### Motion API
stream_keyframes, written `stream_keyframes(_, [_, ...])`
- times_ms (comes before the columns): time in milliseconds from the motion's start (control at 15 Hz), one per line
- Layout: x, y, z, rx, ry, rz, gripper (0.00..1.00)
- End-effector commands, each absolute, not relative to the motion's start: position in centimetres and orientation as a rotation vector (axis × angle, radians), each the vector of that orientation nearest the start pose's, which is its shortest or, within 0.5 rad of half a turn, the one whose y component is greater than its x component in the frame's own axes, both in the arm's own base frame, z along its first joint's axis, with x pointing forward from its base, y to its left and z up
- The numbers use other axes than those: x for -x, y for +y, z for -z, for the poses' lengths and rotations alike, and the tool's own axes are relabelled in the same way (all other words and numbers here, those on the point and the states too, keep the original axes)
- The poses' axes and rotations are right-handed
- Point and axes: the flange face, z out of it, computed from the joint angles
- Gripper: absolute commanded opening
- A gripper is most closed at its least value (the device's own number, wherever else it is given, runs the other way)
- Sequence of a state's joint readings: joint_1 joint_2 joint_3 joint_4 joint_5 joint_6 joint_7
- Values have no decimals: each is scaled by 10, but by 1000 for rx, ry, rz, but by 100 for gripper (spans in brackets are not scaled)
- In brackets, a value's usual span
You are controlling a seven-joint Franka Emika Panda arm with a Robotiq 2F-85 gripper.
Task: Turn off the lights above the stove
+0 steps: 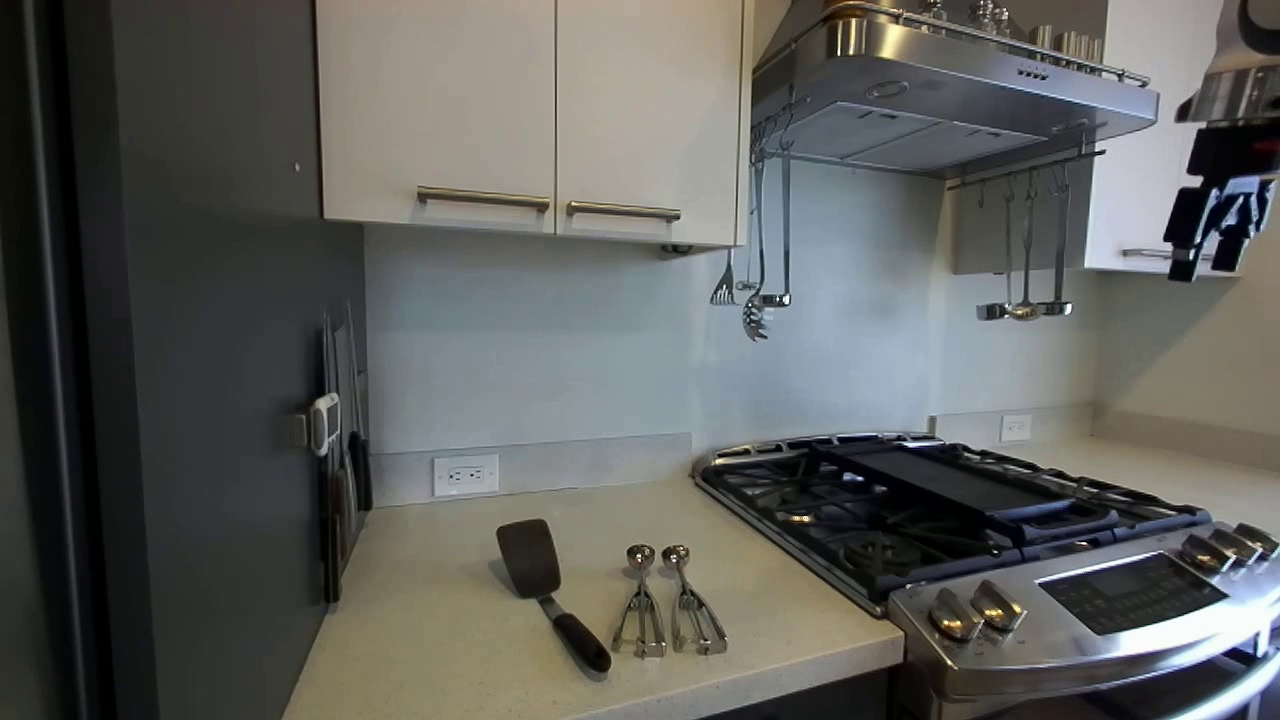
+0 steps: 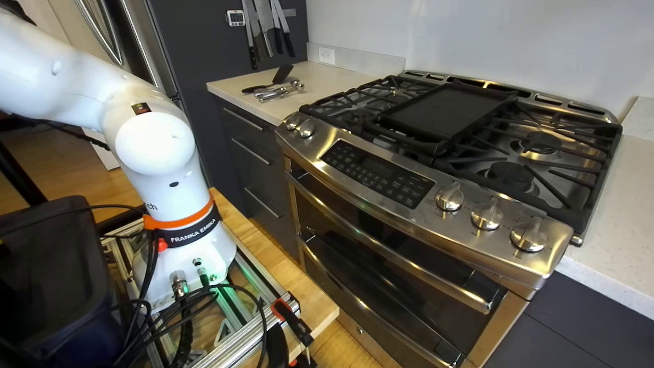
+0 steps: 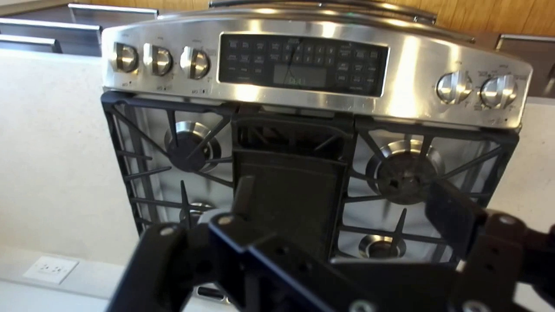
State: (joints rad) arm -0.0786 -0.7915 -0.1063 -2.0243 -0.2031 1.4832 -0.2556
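The range hood [image 1: 960, 60] is mounted above the gas stove [image 2: 403, 220], with a round light fixture [image 1: 887, 90] set in its underside and a row of small buttons [image 1: 1032, 74] on its front; I cannot tell whether the fixture is lit. The end effector [image 3: 342, 195] points downward, apart from the hood in an exterior view, its fingers spread wide and holding nothing. A griddle [image 2: 449, 110] sits mid-stove. On the surface [image 1: 450, 620] beside it lie a black spatula [image 1: 531, 560] and two metal scoops [image 1: 641, 580].

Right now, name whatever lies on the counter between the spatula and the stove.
Two metal scoops lie between the spatula and the stove, in an exterior view.
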Motion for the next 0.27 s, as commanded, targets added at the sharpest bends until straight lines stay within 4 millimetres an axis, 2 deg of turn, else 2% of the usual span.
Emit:
stream_keyframes(0, [-272, -95, -723, 3271, -80, 319, 100])
stream_keyframes(67, [-275, -95, -710, 3250, -75, 294, 100])
stream_keyframes(200, [-277, -97, -697, 3233, -73, 272, 100])
